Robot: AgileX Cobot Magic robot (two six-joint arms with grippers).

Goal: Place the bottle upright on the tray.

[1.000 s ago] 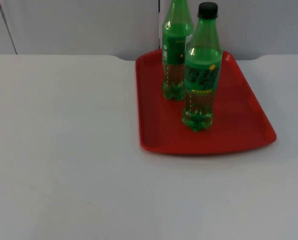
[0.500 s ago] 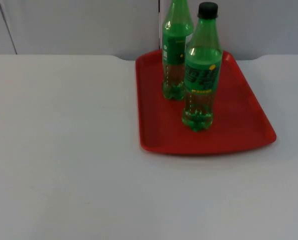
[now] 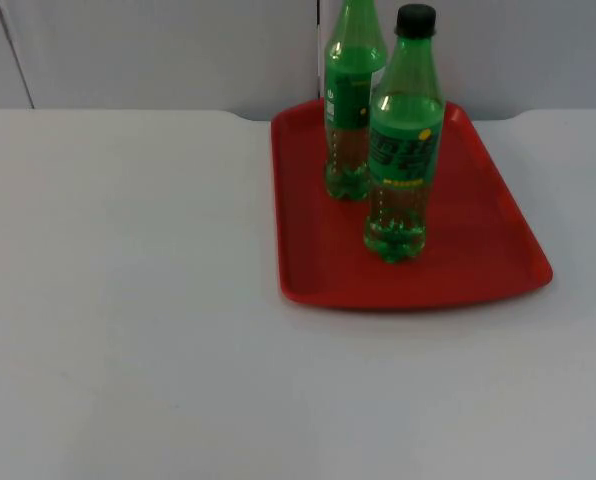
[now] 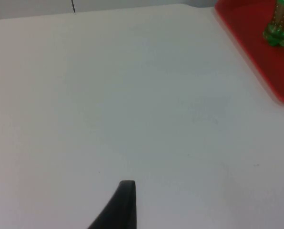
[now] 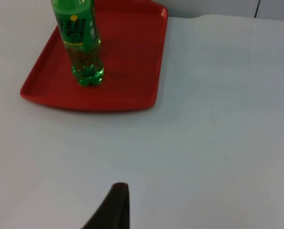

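Nothing has moved in the last second. From above, I see the red tray point(image 3: 498, 235) in the same spot on the white surface point(image 3: 128, 300), and both green bottles stand on it just as they did a moment ago.

The bottle with the black cap point(image 3: 405, 140) stands straight up near the middle of the tray. The other green bottle point(image 3: 351, 100) stands straight up too, just behind it and nearer the grey wall point(image 3: 158, 50). They are close together, and I cannot tell if they touch.

My left pincer point(image 4: 124, 202) hangs over bare surface, well away from the tray's edge point(image 4: 256, 62). My right pincer point(image 5: 114, 205) also hangs over bare surface, with the tray point(image 5: 127, 71) and the capped bottle point(image 5: 80, 43) out in front of it. Both arms wait. I see one dark fingertip on each, so I cannot tell if either pincer is open or closed.

I think the job is done. No bottle lies on its side, and nothing is being held.
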